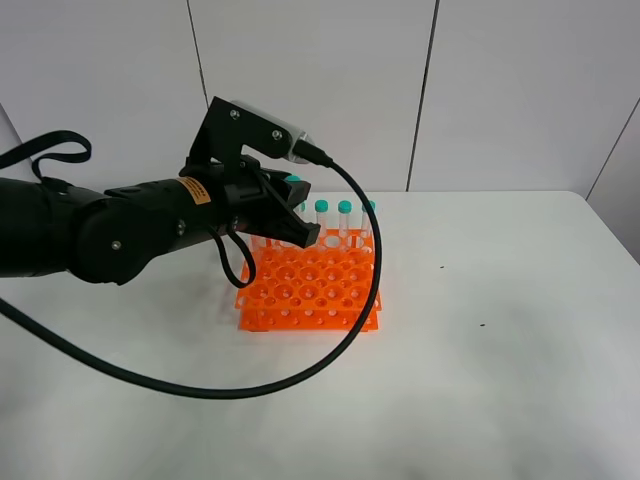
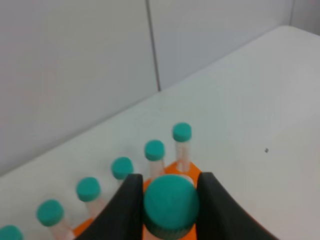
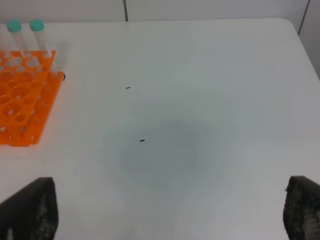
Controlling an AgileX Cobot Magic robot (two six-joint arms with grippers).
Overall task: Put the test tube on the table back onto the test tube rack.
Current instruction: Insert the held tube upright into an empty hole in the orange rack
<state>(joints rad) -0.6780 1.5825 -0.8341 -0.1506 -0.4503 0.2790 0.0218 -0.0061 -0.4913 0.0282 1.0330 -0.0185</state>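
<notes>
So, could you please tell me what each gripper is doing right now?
Left gripper: closed on the test tube.
Right gripper: open, holding nothing.

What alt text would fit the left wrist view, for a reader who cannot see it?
The left gripper clamps the teal cap of the test tube between two black jaws. Beyond it, a row of other teal-capped tubes stands in the orange test tube rack on the white table.

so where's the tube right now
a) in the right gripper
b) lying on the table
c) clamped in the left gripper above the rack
c: the left wrist view shows the tube pinched by its teal cap in the left gripper with the rack below, while the right gripper is open and holds nothing.
</notes>
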